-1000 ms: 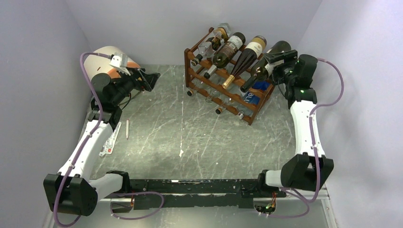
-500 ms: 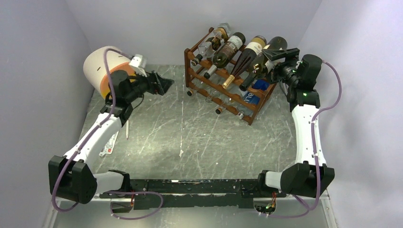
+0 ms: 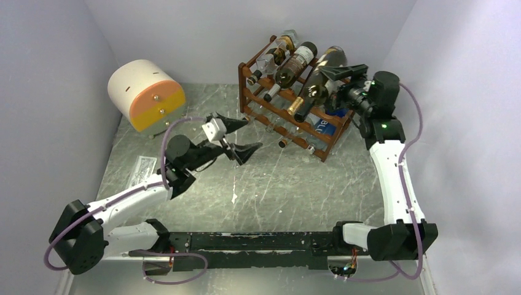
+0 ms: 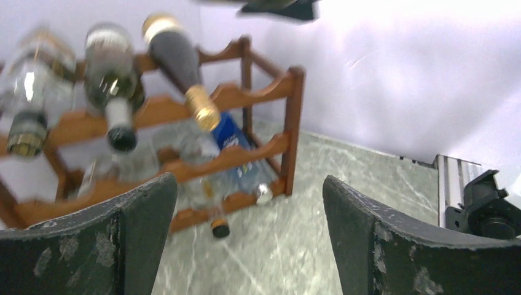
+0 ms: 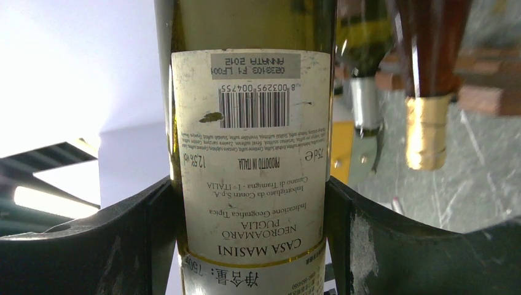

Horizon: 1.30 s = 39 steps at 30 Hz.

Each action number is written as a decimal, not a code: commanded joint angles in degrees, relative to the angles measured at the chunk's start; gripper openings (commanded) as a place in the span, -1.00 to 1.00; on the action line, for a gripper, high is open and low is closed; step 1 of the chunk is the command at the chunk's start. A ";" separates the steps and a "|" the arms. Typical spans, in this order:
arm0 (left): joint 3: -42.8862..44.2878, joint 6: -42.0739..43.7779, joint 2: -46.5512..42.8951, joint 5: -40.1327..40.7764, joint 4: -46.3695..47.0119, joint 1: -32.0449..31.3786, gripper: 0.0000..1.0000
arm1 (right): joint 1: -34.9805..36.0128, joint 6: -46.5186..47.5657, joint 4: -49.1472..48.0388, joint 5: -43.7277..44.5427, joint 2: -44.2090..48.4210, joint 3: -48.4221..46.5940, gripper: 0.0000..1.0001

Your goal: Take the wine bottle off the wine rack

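Note:
The wine bottle [image 3: 316, 90] is dark green with a white label. It hangs tilted over the right end of the wine rack [image 3: 332, 145], neck pointing down toward the table. My right gripper [image 3: 339, 81] is shut on its body. In the right wrist view the label [image 5: 252, 153] fills the space between both fingers [image 5: 132, 246], which press on its sides. The reddish-brown rack [image 4: 293, 117] also shows in the left wrist view. My left gripper [image 3: 241, 136] hovers open over the middle of the table, left of the rack, with nothing between its fingers [image 4: 138, 233].
Other bottles [image 3: 296, 61] lie on the rack's top tier, one with a gold foil neck [image 5: 424, 135] beside the held bottle. A blue-labelled bottle [image 3: 325, 125] lies lower down. A cream and orange round drawer box [image 3: 146, 93] stands back left. A paper packet [image 3: 142, 169] lies near the left wall.
My left arm swung from the round box at the back left to the table's middle and opened a little wider. My right gripper carried the bottle leftward over the rack.

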State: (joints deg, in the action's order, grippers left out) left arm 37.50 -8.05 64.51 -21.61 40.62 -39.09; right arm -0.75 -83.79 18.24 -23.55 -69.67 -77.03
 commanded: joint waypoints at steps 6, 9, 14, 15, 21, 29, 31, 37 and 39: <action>0.21 31.85 1.17 16.01 21.88 -16.90 0.84 | 13.12 -6.07 -7.15 -1.60 -2.69 -4.10 -0.74; 0.38 40.98 3.25 19.30 27.52 -20.30 0.85 | 15.15 -8.05 -8.44 -1.42 -2.27 -2.79 -0.74; 3.06 49.55 7.09 22.56 32.05 -23.33 0.84 | 17.48 -10.31 -10.45 -1.31 -1.69 -1.02 -0.74; 3.91 50.51 7.91 23.14 32.97 -23.56 0.84 | 17.84 -10.46 -10.69 -1.51 -1.77 -0.94 -0.74; 8.41 55.38 11.77 23.59 35.45 -24.73 0.79 | 19.76 -10.79 -10.75 -1.16 -1.78 -0.50 -0.74; 12.78 59.01 15.48 23.56 37.02 -26.08 0.53 | 21.85 -12.29 -12.19 -1.38 -2.13 1.20 -0.74; 13.65 59.60 16.14 23.55 36.71 -26.12 0.36 | 22.40 -12.85 -12.82 -1.65 -2.14 1.71 -0.74; 14.41 61.40 17.37 24.55 36.64 -26.12 0.17 | 22.98 -13.72 -13.66 -1.92 -1.71 2.23 -0.74; 14.48 61.89 17.68 25.20 37.06 -26.15 0.16 | 23.06 -13.93 -13.94 -1.94 -1.46 2.44 -0.74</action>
State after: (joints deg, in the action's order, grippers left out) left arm 50.22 51.90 81.54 1.72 74.63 -64.77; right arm 21.89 -95.66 12.78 -24.29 -73.65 -73.76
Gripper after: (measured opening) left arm 0.585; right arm 0.783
